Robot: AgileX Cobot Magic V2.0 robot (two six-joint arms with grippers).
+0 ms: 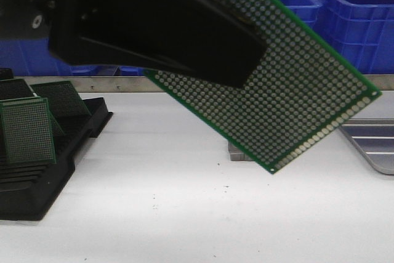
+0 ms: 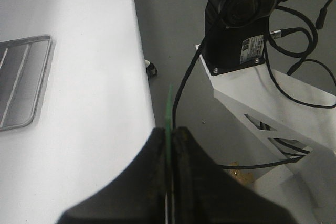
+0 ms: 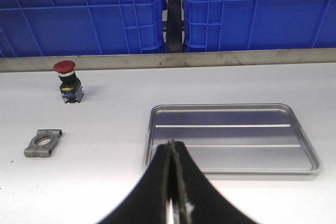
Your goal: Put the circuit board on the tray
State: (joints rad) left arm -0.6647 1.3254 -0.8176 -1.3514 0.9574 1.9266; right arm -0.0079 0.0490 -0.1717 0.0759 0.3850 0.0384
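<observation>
The green perforated circuit board (image 1: 295, 90) hangs tilted high above the table, close to the front camera. My left gripper (image 1: 246, 60) is shut on its upper left part. In the left wrist view the circuit board (image 2: 169, 106) shows edge-on, pinched between the black fingers of the left gripper (image 2: 170, 132). The silver tray (image 1: 377, 143) lies at the table's right edge, below and right of the board; it lies empty in the right wrist view (image 3: 252, 116). My right gripper (image 3: 171, 144) is shut with nothing in it, above the tray's near left rim.
A black slotted rack (image 1: 43, 177) with several green boards stands at the left. A red push button (image 3: 67, 80) and a grey metal clamp (image 3: 43, 144) lie left of the tray. Blue crates (image 3: 247, 9) line the back behind a metal rail.
</observation>
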